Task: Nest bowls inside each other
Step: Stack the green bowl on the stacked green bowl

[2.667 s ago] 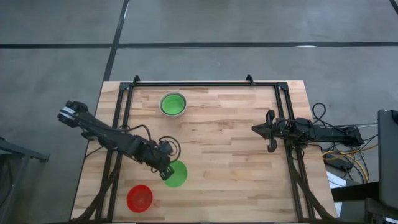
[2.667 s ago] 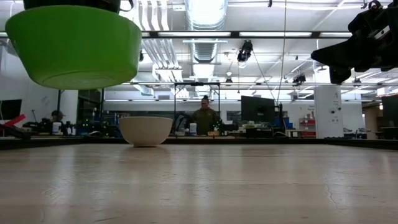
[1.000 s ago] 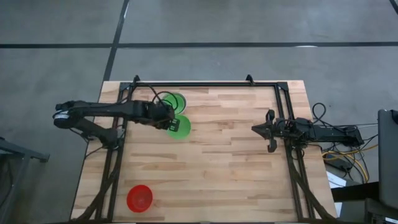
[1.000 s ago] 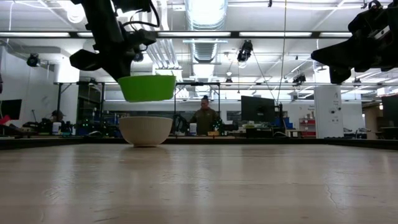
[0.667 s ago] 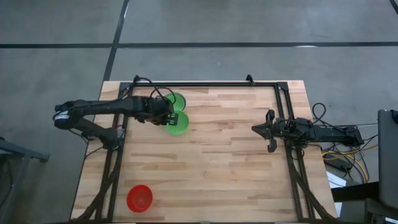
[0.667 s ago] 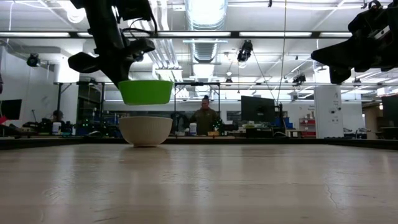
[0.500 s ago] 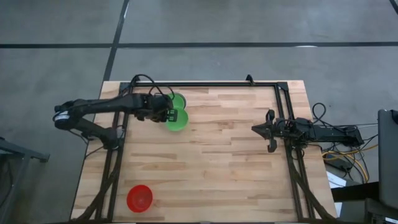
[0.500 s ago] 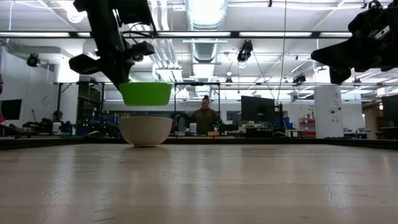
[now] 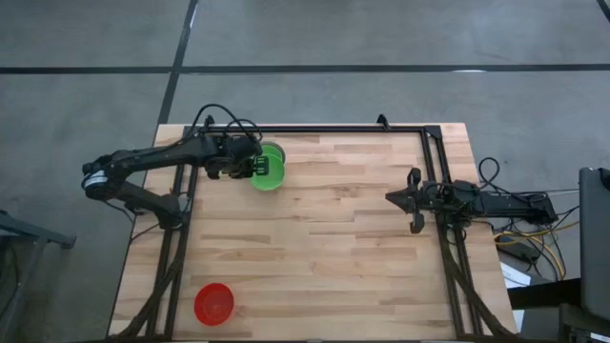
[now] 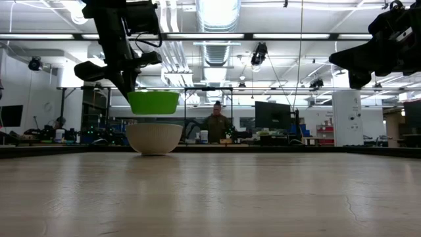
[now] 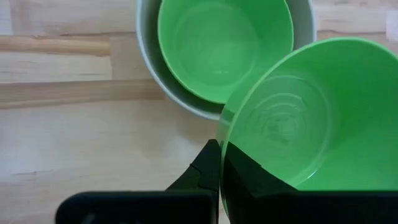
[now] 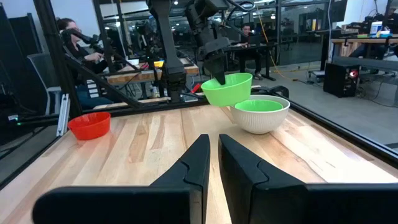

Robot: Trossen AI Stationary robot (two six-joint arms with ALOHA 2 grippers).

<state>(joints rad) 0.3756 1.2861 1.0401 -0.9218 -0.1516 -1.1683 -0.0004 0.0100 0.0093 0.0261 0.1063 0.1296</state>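
A white-grey bowl [image 10: 154, 138] stands at the table's far left with a green bowl [image 11: 224, 43] nested in it. A second green bowl [image 10: 153, 102] hangs just above this stack, partly over it in the high view [image 9: 271, 172], with my left gripper [image 9: 250, 169] shut on it. A red bowl [image 9: 213, 303] rests on its base near the front left corner. My right gripper [image 9: 389, 197] waits shut at the table's right side, above the wood, with nothing between its fingers. My left gripper holds the upper green bowl by its rim [image 11: 222, 146], on the side toward the table's left edge. One finger [image 11: 205, 168] is outside the wall and the other is inside. The fingers come steeply from above. The bowl hangs about level, mouth up, clear of the stack.
Black frame rails [image 9: 305, 129] run along the far edge and both sides of the table. Bare wood [image 9: 334, 248] spreads across the middle and front. Beyond the far edge, desks and a person [image 10: 216, 124] show in the room.
My left gripper has swung toward the table's far edge and a little to the left with the green bowl. The bowl, at first well in front of the white-grey bowl and slightly tipped, now hangs about level above it.
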